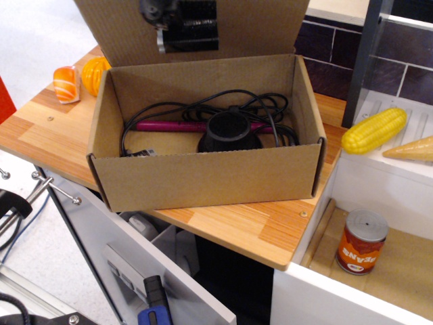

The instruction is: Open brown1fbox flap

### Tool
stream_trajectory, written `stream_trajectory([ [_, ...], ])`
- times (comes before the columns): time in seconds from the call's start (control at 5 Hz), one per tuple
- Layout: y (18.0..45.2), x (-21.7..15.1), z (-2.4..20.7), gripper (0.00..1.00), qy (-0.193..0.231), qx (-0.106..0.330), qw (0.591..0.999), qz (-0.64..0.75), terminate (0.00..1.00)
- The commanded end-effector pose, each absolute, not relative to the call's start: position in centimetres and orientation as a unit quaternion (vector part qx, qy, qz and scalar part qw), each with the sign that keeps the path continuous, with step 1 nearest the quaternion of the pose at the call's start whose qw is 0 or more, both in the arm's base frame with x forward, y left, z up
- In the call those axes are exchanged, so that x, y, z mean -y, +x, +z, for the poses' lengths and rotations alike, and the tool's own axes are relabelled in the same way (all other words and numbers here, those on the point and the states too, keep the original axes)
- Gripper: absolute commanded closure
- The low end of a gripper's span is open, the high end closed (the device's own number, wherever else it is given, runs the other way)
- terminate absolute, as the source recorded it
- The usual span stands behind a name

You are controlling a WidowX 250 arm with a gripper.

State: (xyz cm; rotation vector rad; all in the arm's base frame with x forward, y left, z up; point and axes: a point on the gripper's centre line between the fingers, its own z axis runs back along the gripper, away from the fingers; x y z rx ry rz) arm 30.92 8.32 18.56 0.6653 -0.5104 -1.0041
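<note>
The brown cardboard box [203, 177] stands on the wooden counter [40, 128]. Its rear flap [260, 27] stands upright, tilted slightly back, and the box's top is open. Inside lie tangled black cables [203, 108], a pink rod [162, 126] and a black round object [229, 133]. My gripper [157, 10] shows only as a dark blurred shape at the top edge, against the flap's inner face beside a black patch [193, 30]. Its fingers are cut off by the frame, so I cannot tell whether it is open or shut.
An orange [93, 71] and a sushi piece [65, 83] lie left of the box. A corn cob [373, 130] and a cone [409, 149] rest on the white unit at right, with a beans can [360, 241] below. A drawer [155, 271] hangs open under the counter.
</note>
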Motion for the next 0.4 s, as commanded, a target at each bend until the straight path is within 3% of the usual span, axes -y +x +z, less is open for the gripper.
stream_trajectory([
  [0.0,32.1,-10.4,19.5,0.0,0.318,0.217,0.711,-0.589,0.0],
  [0.2,33.3,-12.0,19.9,0.0,0.291,0.202,0.683,-0.639,1.0],
])
